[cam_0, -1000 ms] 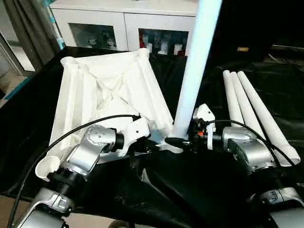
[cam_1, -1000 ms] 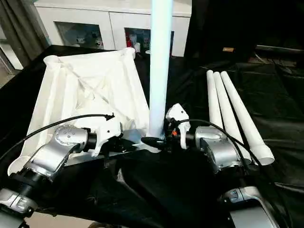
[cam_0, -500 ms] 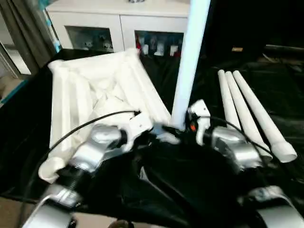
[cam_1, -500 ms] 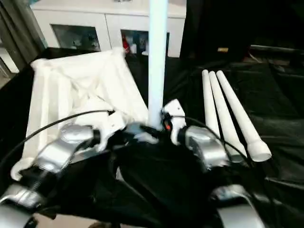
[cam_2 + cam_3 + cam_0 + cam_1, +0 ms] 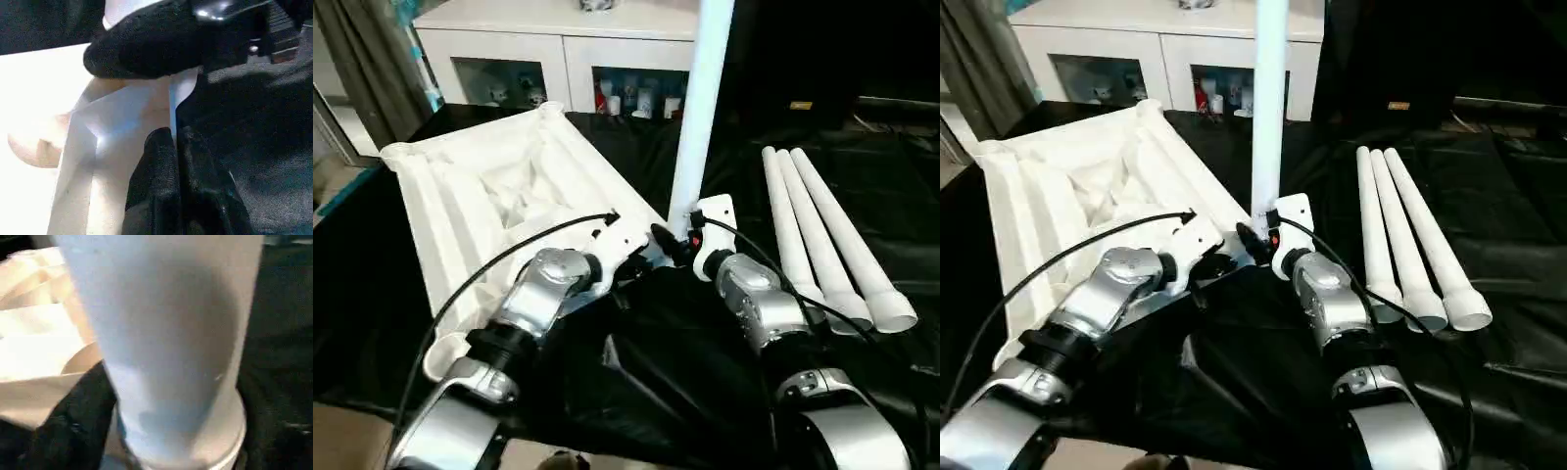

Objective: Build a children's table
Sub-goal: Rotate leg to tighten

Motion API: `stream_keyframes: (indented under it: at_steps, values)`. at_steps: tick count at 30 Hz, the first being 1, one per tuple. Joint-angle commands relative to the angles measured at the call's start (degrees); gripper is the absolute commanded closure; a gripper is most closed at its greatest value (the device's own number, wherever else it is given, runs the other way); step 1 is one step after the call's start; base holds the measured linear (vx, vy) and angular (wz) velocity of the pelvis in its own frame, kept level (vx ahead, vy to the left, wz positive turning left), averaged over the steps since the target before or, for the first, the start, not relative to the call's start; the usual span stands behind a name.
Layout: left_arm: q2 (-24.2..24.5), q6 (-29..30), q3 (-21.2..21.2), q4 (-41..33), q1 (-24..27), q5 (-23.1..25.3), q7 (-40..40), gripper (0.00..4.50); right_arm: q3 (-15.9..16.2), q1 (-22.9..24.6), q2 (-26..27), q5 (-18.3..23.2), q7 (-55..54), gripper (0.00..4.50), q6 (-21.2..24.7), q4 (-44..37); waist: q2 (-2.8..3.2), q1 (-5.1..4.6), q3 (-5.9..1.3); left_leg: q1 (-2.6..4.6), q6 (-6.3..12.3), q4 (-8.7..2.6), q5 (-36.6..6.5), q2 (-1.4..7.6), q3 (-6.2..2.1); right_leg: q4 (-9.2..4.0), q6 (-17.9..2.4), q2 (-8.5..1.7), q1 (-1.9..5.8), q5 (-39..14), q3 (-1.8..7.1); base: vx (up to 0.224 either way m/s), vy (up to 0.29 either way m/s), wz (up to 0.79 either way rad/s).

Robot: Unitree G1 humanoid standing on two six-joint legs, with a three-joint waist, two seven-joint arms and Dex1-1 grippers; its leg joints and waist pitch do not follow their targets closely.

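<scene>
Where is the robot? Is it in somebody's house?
Probably a room at home or a lab made to look like one: a white cabinet with glass doors and trinkets, a grey curtain, and a black-covered work surface.

White ribbed tabletop (image 5: 489, 196), white legs (image 5: 822, 235), black cloth (image 5: 666, 362), white cabinet (image 5: 558, 39).

Place: a room in a home, or one staged like it.
Furniture: white cabinet (image 5: 558, 39) with glass-fronted shelves holding small trinkets (image 5: 641, 100).
Window side: grey curtain (image 5: 362, 59) beside the cabinet.
Work surface: covered in black sheeting (image 5: 862, 176), with white plastic furniture parts (image 5: 489, 196) laid out on it.
</scene>
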Motion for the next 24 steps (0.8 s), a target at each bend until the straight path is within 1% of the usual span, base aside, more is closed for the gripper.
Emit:
stream_keyframes:
  at_steps: [1,2,3,4,5,6,7,8,9,11,12,14,15,17,18,20,23,24]
  values:
    - [0.5,-2.8,-0.8,-2.6,1.1,-1.8,-3.1,4.5,4.9,1.8,-0.1,0.1,7.9,0.83,2.1,-1.5,-0.8,0.14,-4.06,0.88,2.13,-4.1,-13.6,2.99,-1.29,-5.13,-11.3,-4.99,2.33,-13.0,2.53,0.0,0.0,0.0]
    - [1.8,-3.4,-1.0,-3.9,2.1,-2.6,-5.8,4.5,5.9,2.7,-1.9,0.5,12.0,0.83,2.4,-3.4,-0.75,0.22,-4.11,0.85,2.44,-3.99,-13.0,2.99,-1.28,-5.06,-11.5,-5.05,2.37,-12.1,2.56,0.0,0.0,0.0]
    - [2.7,-3.5,-1.1,-5.0,2.9,-3.2,-7.7,4.5,6.5,3.3,-3.4,1.0,15.1,0.83,2.7,-4.9,-0.79,0.12,-4.18,0.61,3.09,-3.92,-11.7,2.98,-1.25,-4.73,-12.0,-4.94,2.55,-10.1,2.5,0.0,0.0,0.0]
    - [2.7,-3.5,-1.1,-5.0,2.9,-3.2,-7.7,4.5,6.5,3.3,-3.4,1.0,15.1,0.83,2.7,-4.9,-0.81,0.27,-4.24,0.6,3.4,-3.82,-11.0,2.97,-1.21,-4.67,-12.1,-4.89,2.62,-9.0,2.47,0.0,0.0,0.0]
    - [3.9,-4.3,-1.4,-6.1,3.7,-3.6,-9.9,4.5,6.9,4.0,-5.1,1.6,18.5,0.83,3.3,-6.5,-0.68,0.22,-4.31,0.75,3.95,-3.68,-10.1,3.03,-1.09,-4.48,-12.8,-4.85,2.43,-7.1,2.49,0.0,0.0,0.0]
    - [5.0,-5.0,-1.5,-6.4,4.2,-3.6,-10.9,4.5,7.2,4.4,-6.9,1.7,21.0,0.83,3.4,-7.7,-0.65,0.33,-4.39,0.75,4.32,-3.59,-9.4,3.04,-1.08,-4.32,-13.4,-4.77,2.56,-5.9,2.37,0.0,0.0,0.0]
    - [6.0,-5.6,-1.5,-6.7,4.6,-3.7,-12.0,4.5,7.3,4.7,-8.3,1.8,23.0,0.83,3.3,-8.5,-0.67,0.36,-4.48,0.78,4.71,-3.46,-8.7,3.14,-1.01,-4.13,-13.9,-4.65,2.53,-4.2,2.34,0.0,0.0,0.0]
    - [6.5,-5.9,-1.5,-6.9,4.8,-3.7,-12.7,4.5,7.2,4.9,-9.2,1.7,24.4,0.83,3.2,-9.0,-0.65,0.42,-4.46,0.69,4.83,-3.44,-8.4,3.13,-1.05,-4.01,-14.0,-4.62,2.62,-3.5,2.28,0.0,0.0,0.0]
    - [7.2,-5.9,-1.4,-7.5,5.3,-4.3,-13.9,4.5,7.0,5.1,-10.1,2.0,25.7,0.83,3.1,-9.5,-0.55,0.41,-4.53,0.85,5.16,-3.4,-8.3,3.24,-0.96,-3.9,-14.5,-4.6,2.54,-2.5,2.27,0.0,0.0,0.0]
    - [7.6,-5.8,-1.3,-8.2,5.7,-4.7,-14.9,4.5,6.8,5.3,-10.7,2.2,26.7,0.83,3.3,-10.1,-0.53,0.39,-4.5,0.85,5.4,-3.38,-8.2,3.18,-0.93,-3.88,-15.1,-4.61,2.5,-2.3,2.2,0.0,0.0,0.0]
    - [8.9,-5.5,-1.2,-9.9,6.5,-5.9,-17.6,4.5,6.2,5.6,-12.2,3.2,29.0,0.83,3.6,-11.4,-0.58,0.48,-4.53,0.85,5.29,-3.39,-8.4,3.23,-0.96,-3.86,-15.2,-4.67,2.61,-2.7,2.16,0.0,0.0,0.0]
    - [9.7,-5.1,-1.1,-11.1,7.1,-6.7,-19.2,4.5,6.0,6.0,-13.3,3.9,30.7,1.06,4.1,-12.3,-0.53,0.55,-4.58,0.86,5.61,-3.32,-7.6,3.36,-0.91,-3.75,-15.5,-4.61,2.54,-1.9,2.14,0.0,0.0,0.0]
    - [10.1,-4.7,-1.0,-11.5,7.3,-7.0,-20.0,4.5,6.0,6.2,-13.7,4.1,31.7,1.16,4.1,-12.5,-0.56,0.6,-4.58,0.83,5.8,-3.25,-8.0,3.33,-0.85,-3.78,-15.7,-4.63,2.53,-2.1,2.14,0.0,0.0,0.0]
    - [10.2,-4.8,-1.0,-11.5,7.4,-7.0,-20.2,4.5,6.1,6.2,-13.9,4.2,31.9,1.27,4.2,-12.6,-0.54,0.64,-4.5,0.83,5.61,-3.3,-8.6,3.32,-0.83,-3.94,-15.6,-4.71,2.43,-3.6,2.14,0.0,0.0,0.0]
    - [10.4,-5.0,-0.9,-11.4,7.4,-7.1,-20.5,4.5,6.2,6.3,-14.1,4.3,32.2,1.39,4.3,-12.7,-0.63,0.65,-4.52,0.89,5.31,-3.34,-8.7,3.32,-0.88,-3.93,-15.4,-4.7,2.45,-4.3,2.13,0.0,0.0,0.0]
    - [10.5,-5.1,-0.9,-11.3,7.5,-7.1,-20.6,4.5,6.3,6.5,-14.0,4.4,32.5,1.56,4.5,-13.0,-0.61,0.6,-4.52,0.89,5.0,-3.38,-8.6,3.3,-0.91,-3.94,-15.3,-4.67,2.44,-4.6,2.11,0.0,0.0,0.0]
    - [10.1,-4.8,-0.8,-10.9,7.3,-6.6,-19.4,4.5,6.5,6.8,-12.9,4.2,31.9,1.69,5.1,-13.3,-0.66,0.66,-4.56,0.83,5.03,-3.27,-8.0,3.24,-0.88,-3.87,-15.1,-4.67,2.5,-3.9,2.17,0.0,0.0,0.0]
    - [9.8,-4.6,-0.7,-10.8,7.2,-6.3,-18.7,4.5,6.6,6.9,-12.5,4.1,31.3,1.69,5.4,-13.3,-0.77,0.67,-4.59,0.85,5.21,-3.27,-7.5,3.24,-0.88,-3.8,-15.2,-4.68,2.48,-3.4,2.15,0.0,0.0,0.0]
